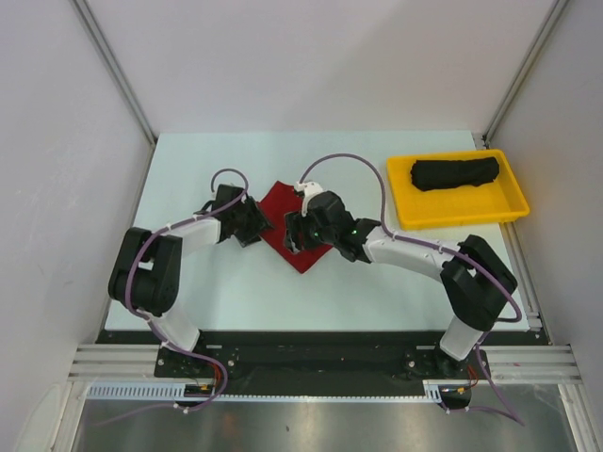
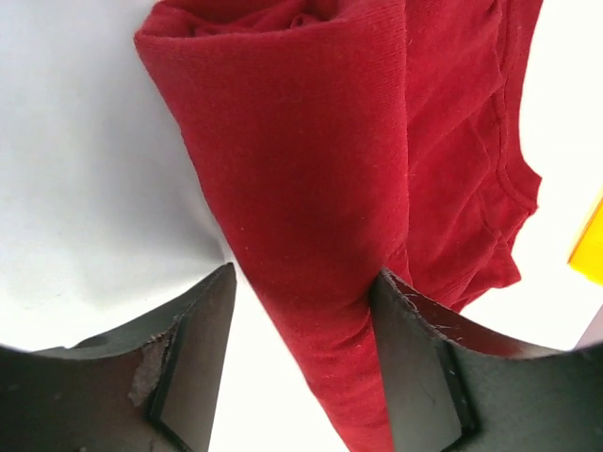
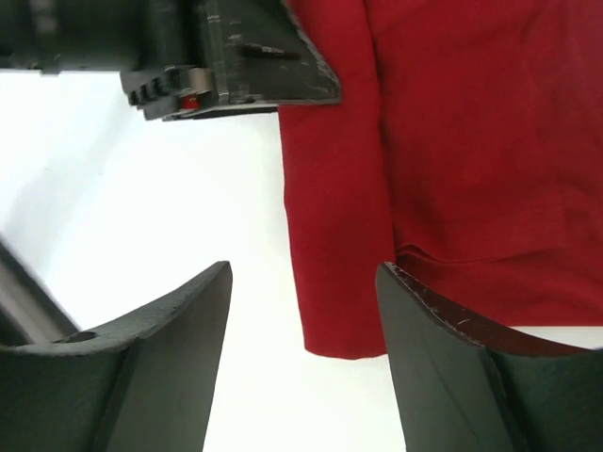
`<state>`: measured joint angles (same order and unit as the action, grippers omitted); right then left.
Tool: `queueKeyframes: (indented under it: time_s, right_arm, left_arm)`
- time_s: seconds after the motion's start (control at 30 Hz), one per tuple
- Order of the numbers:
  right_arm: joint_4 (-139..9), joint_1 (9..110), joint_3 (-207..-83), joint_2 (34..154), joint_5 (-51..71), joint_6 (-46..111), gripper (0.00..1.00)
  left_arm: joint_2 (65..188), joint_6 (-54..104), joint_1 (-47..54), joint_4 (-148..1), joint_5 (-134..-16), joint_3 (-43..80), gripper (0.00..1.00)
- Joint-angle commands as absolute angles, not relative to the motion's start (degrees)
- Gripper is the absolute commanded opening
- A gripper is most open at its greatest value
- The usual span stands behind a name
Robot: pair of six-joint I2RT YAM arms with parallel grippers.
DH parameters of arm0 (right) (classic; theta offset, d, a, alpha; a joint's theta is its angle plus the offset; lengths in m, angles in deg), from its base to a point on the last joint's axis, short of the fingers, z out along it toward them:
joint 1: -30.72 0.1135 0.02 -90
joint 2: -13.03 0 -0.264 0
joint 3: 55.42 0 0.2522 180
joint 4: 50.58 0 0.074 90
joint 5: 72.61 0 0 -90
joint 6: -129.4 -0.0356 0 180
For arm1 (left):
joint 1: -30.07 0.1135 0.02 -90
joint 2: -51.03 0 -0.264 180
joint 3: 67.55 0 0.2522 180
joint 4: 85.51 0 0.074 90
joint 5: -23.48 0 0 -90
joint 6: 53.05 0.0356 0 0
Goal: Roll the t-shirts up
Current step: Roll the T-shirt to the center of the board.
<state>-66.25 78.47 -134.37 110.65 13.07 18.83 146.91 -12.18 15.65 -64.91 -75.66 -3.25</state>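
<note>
The red t-shirt (image 1: 300,256) lies part-rolled on the table (image 1: 377,282). The left end effector (image 2: 303,273) and right end effector (image 3: 303,267), both spread wide, straddle its folded edge, likely to guide the roll.

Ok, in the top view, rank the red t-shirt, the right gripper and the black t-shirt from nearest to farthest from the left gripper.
1. Red t-shirt: at the left gripper, between its fingers.
2. Right gripper: just across the shirt, on its right side.
3. Black t-shirt: far right, in the yellow tray.
</note>
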Motion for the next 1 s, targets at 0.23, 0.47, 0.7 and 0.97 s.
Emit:
queueKeyframes:
  time_s: [0.23,0.47,0.7,0.97]
  right_arm:
    - [-71.1,90.7,-142.9,119.8,39.5,39.3,0.73]
    - [-71.0,92.2,-144.8,126.6,44.7,43.4,0.73]
    - [-71.7,90.8,-145.0,129.0,45.3,41.9,0.57]
    - [-71.5,84.6,-144.2,126.4,29.4,37.0,0.49]
  left_arm:
    - [151.1,-13.1,14.3,-62.3,-74.0,1.7,0.68]
    - [152.3,-13.2,13.8,-61.8,-73.8,3.3,0.72]
    - [151.0,-11.8,13.7,-61.6,-74.9,4.0,0.8]
    - [145.6,-9.7,15.0,-61.3,-77.4,4.5,0.84]
